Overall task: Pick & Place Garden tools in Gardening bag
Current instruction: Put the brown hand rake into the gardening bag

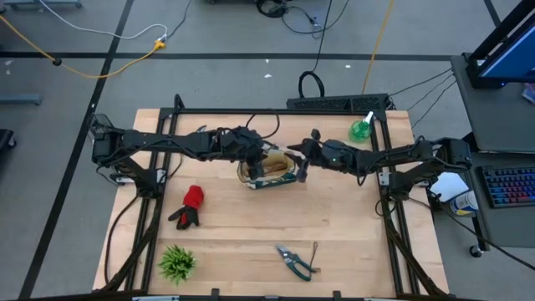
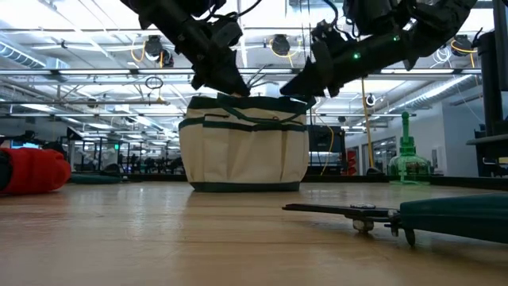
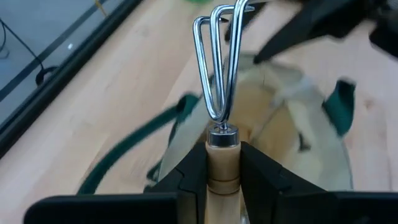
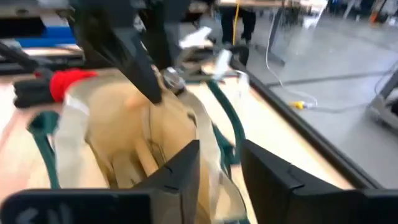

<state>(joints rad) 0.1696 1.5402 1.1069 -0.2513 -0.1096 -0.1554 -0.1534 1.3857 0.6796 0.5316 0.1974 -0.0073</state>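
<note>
The cream gardening bag [image 1: 269,171] with dark green trim stands upright on its base in the middle of the table; it also shows in the low view [image 2: 244,143]. My left gripper [image 1: 253,156] is over the bag's open top, shut on a wooden-handled metal fork [image 3: 217,62]. My right gripper [image 1: 298,167] is at the bag's right rim, open. Wooden handles [image 4: 140,158] lie inside the bag. A red-and-black glove [image 1: 191,206], green-handled pruners [image 1: 297,259] and a green spray bottle [image 1: 361,130] rest on the table. My left gripper pinches the fork's wooden handle [image 3: 222,163] between its two fingers, just behind the metal collar. The handle runs along the fingers and the tines point away past the fingertips, over the bag's mouth. The fork is lifted clear of the table. My right gripper is open at the bag's upper rim [image 4: 219,146] on its right side, one finger inside the bag and one outside. The fingers come slanting down from the table's right. The bag stands upright on the table with its mouth open.
A spiky green tuft plant [image 1: 176,262] stands at the near left corner. The pruners lie near the front edge, the glove left of the bag, the spray bottle at the far right corner. Dark frame rails run along the table's sides.
</note>
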